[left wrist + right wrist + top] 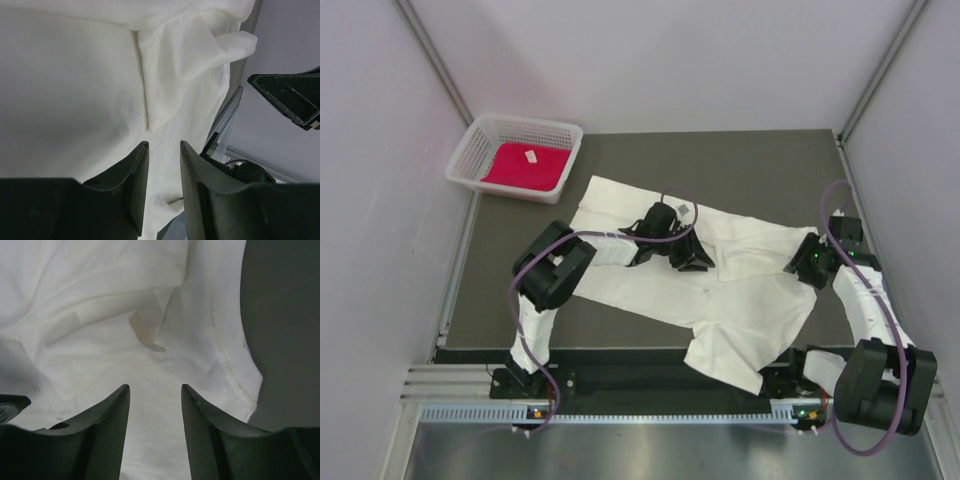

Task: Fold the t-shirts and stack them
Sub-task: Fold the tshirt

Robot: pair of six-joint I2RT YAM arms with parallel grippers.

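A cream-white t-shirt lies spread and wrinkled across the dark mat, one corner hanging over the front edge. My left gripper hovers over its middle with jaws open and empty; the left wrist view shows the gripper above a fold of the shirt. My right gripper is at the shirt's right edge, open and empty; the right wrist view shows the gripper above the shirt near a stitched hem. A red-magenta t-shirt with a small white tag lies folded in the basket.
A white plastic mesh basket stands at the back left corner of the dark mat. White walls enclose the sides and back. A metal rail runs along the front by the arm bases.
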